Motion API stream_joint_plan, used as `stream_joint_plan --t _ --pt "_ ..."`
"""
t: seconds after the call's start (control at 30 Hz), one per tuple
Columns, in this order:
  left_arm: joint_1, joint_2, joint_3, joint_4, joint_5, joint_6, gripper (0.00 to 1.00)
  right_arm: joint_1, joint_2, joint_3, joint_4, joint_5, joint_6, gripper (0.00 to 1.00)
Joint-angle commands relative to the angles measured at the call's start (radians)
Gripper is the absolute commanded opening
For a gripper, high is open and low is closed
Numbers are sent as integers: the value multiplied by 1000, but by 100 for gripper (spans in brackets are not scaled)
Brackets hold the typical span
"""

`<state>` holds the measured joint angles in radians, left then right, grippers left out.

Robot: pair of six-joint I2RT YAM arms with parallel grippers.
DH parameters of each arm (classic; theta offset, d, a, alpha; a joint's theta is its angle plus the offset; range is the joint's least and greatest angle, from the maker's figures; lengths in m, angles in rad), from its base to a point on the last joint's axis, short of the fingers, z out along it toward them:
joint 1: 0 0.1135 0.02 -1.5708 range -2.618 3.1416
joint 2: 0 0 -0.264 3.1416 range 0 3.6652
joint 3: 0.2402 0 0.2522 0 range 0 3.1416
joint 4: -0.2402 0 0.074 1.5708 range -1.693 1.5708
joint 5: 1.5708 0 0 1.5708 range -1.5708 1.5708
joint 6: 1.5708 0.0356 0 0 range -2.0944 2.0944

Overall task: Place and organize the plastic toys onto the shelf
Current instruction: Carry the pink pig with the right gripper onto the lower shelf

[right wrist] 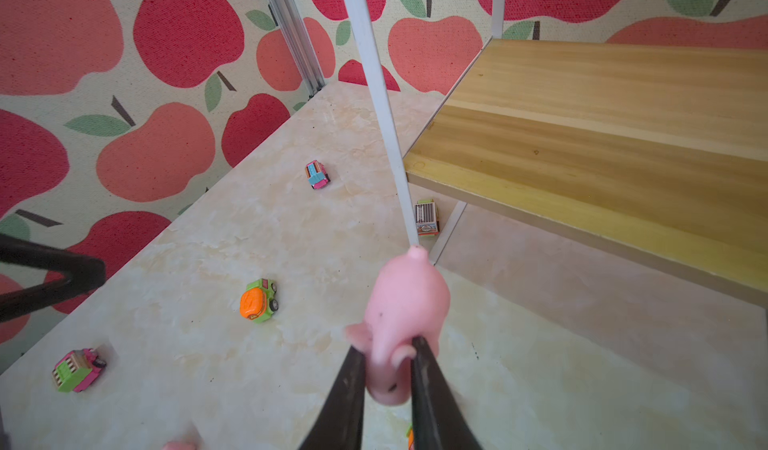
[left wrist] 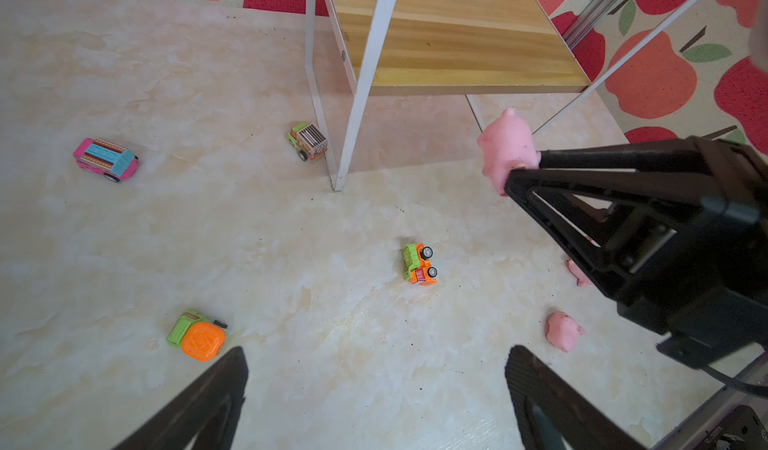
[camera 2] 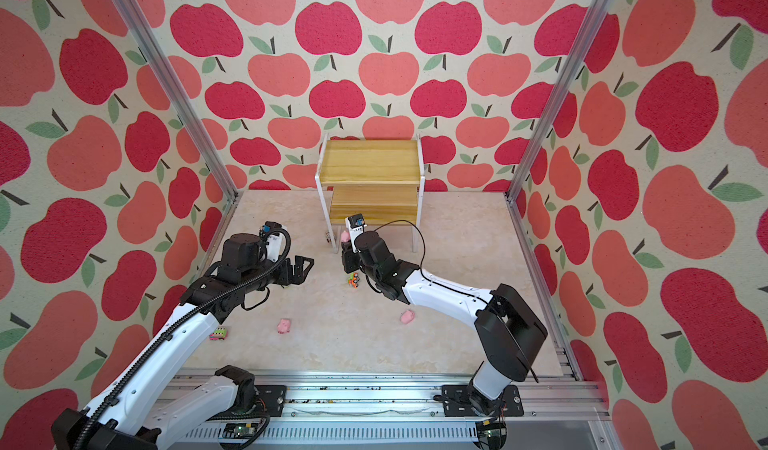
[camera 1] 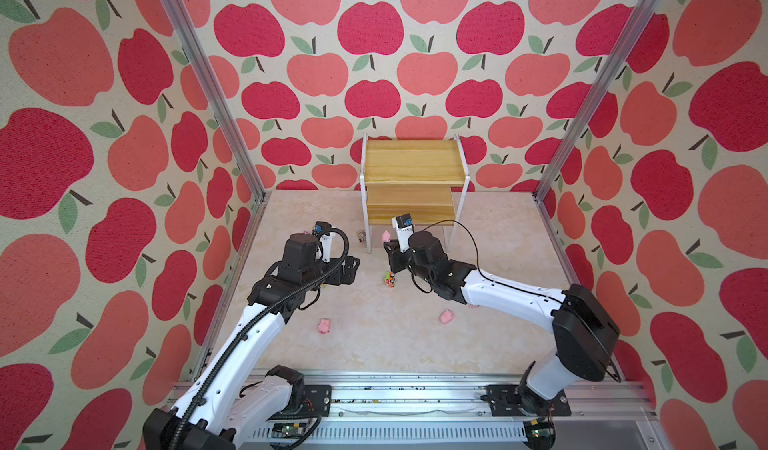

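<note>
Right gripper [right wrist: 388, 356]: jaws pinching a pink pig [right wrist: 405, 302] by its head; the rump points away from the gripper; the pig hangs clear of the table [right wrist: 208, 240]
Left gripper [left wrist: 376, 360]: jaws spread wide, nothing between them; it hovers over the table, to the left of the shelf
Shelf [camera 1: 413, 161]: against the back wall; both boards bare
Where the pig is: just in front of the lower board [right wrist: 582, 165]; close to the white front leg [right wrist: 374, 94]
Other toys: trucks [left wrist: 419, 265] and loose pigs [camera 1: 324, 325] scattered on the table; none on the shelf
Step in hand: probably carrying the pig to the lower board
Doing it well: steer past the leg without brushing it; cross above the board's front edge and below the upper board; set the pig on its feet at one end, leaving room for a row; open the jaws only once it rests
</note>
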<state>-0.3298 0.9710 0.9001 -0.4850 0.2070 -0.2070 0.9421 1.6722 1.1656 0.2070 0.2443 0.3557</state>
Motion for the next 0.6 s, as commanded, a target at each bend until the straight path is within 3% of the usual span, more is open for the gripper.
stream_joint_plan --t 0.0,0.57 --pt "14 -26 14 -26 -33 15 99 -31 83 104 -27 19 0 21" --pt "32 -28 6 -23 -21 12 99 -118 354 409 -26 -35 -20 22"
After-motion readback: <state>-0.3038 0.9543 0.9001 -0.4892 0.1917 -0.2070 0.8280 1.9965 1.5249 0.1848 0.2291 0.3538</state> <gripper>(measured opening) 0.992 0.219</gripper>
